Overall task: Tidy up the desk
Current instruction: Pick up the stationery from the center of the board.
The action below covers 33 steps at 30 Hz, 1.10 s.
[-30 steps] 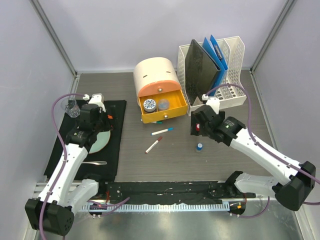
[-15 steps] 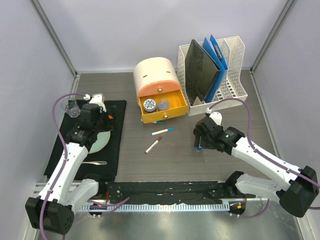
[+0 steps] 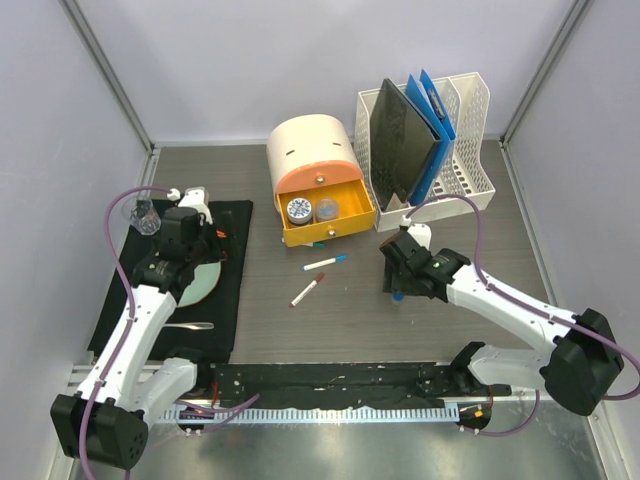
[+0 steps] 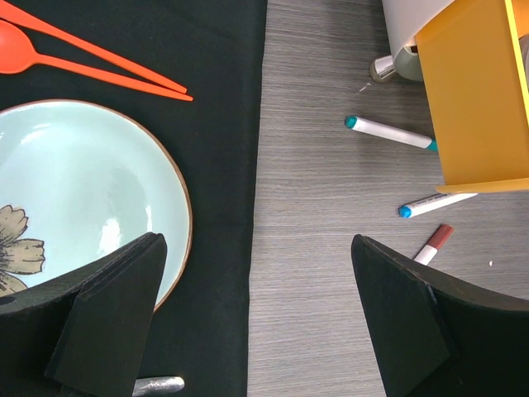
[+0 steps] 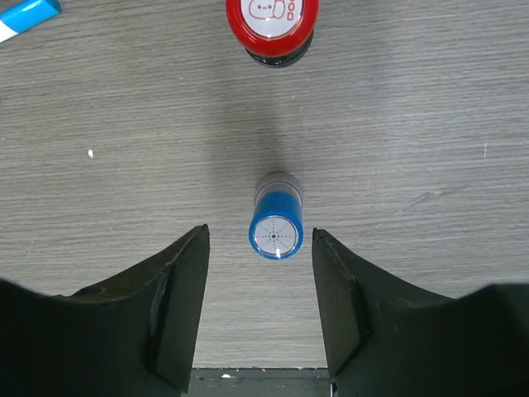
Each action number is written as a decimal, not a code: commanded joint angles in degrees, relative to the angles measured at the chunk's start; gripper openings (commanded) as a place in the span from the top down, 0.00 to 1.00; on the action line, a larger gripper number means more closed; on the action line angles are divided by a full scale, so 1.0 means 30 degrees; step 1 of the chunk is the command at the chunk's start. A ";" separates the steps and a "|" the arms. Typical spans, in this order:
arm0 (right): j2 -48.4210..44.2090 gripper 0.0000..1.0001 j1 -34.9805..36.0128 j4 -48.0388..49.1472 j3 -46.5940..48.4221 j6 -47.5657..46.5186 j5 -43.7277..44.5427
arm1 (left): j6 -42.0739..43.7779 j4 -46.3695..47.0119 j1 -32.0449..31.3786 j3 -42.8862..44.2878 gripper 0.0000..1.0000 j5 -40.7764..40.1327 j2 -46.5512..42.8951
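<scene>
The desk [image 3: 470, 230] is dark wood-grain. A blue-capped stamp [image 5: 276, 227] stands upright on it, just ahead of and between the fingers of my open right gripper [image 5: 259, 248], untouched. In the top view the right gripper [image 3: 397, 280] covers most of the stamp. A red-capped stamp [image 5: 272, 25] stands further ahead. My left gripper [image 4: 256, 256] is open and empty, hovering over the right edge of the black mat [image 4: 223, 165] beside a pale blue plate [image 4: 83, 190]. In the top view the left gripper [image 3: 205, 250] is over the mat.
An orange drawer [image 3: 325, 215] stands open under a cream organiser, with several markers [image 3: 325, 262] on the desk in front. A white file rack [image 3: 470, 150] holds folders at the back right. Orange utensils [image 4: 99, 62], a glass [image 3: 143, 215] and a spoon [image 3: 190, 325] lie on the mat.
My right gripper has moved from beside the file rack toward the near side and now sits low over the blue stamp. The left arm has not moved.
</scene>
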 commanded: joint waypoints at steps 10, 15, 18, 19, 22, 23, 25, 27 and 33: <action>0.0612 0.45 -0.0142 0.1627 -0.0800 0.0127 0.0442 | -0.0167 0.0118 0.0125 0.0445 0.00 0.0183 -0.0123; 0.0642 0.47 -0.0172 0.1803 -0.1123 0.0127 0.0441 | -0.0167 0.0118 0.0125 0.0445 0.00 0.0153 -0.0123; 0.0671 0.48 -0.0201 0.1803 -0.1181 0.0127 0.0295 | -0.0167 0.0088 0.0125 0.0445 0.00 0.0124 -0.0123; 0.0671 0.48 -0.0201 0.1803 -0.1211 0.0127 0.0295 | -0.0109 0.0060 0.0125 0.0445 0.00 0.0124 -0.0094; 0.0642 0.51 -0.0201 0.1920 -0.1270 0.0098 0.0237 | -0.0109 0.0089 0.0154 0.0445 0.00 0.0124 -0.0093; 0.0642 0.51 -0.0201 0.1949 -0.1270 0.0069 0.0294 | -0.0109 0.0060 0.0125 0.0445 0.00 0.0124 -0.0094; 0.0700 0.53 -0.0201 0.1950 -0.1241 0.0039 0.0295 | -0.0109 0.0059 0.0125 0.0445 0.00 0.0124 -0.0036; 0.0730 0.53 -0.0201 0.1921 -0.1240 0.0068 0.0324 | -0.0138 0.0030 0.0125 0.0445 0.00 0.0095 -0.0035; 0.0700 0.59 -0.0201 0.1833 -0.1211 0.0039 0.0295 | -0.0109 0.0030 0.0125 0.0445 0.00 0.0095 -0.0064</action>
